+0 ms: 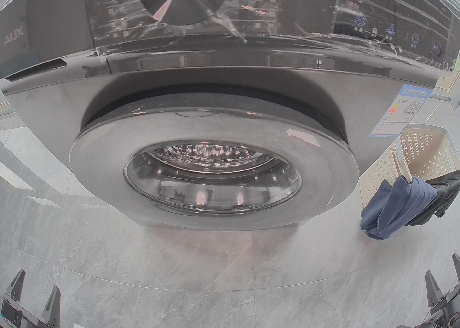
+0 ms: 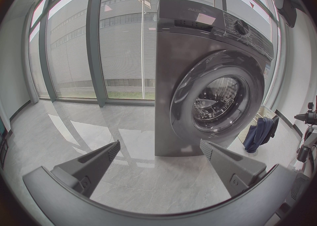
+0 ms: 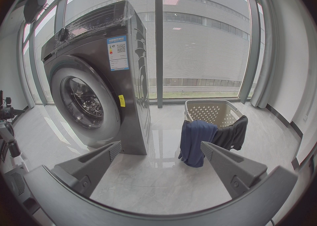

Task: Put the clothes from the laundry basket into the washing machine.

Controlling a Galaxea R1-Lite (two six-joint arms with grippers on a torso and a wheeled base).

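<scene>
The grey front-loading washing machine (image 1: 215, 80) stands on the pale marbled floor (image 1: 230, 262), its round glass door (image 1: 213, 175) shut flush against the front, with the steel drum visible behind the glass. On the robot's right of the machine, just beside its side panel, sits the beige perforated laundry basket (image 1: 424, 149). A blue garment (image 1: 395, 207) hangs over its near rim, down the outside. A black garment (image 1: 444, 192) is draped over the rim beside it, touching it. The left pincer (image 1: 37, 283) hovers well above the floor with its jaws spread wide and empty. The right pincer (image 1: 442, 266) is likewise wide and holds nothing, near the basket but apart from the clothes.
</scene>
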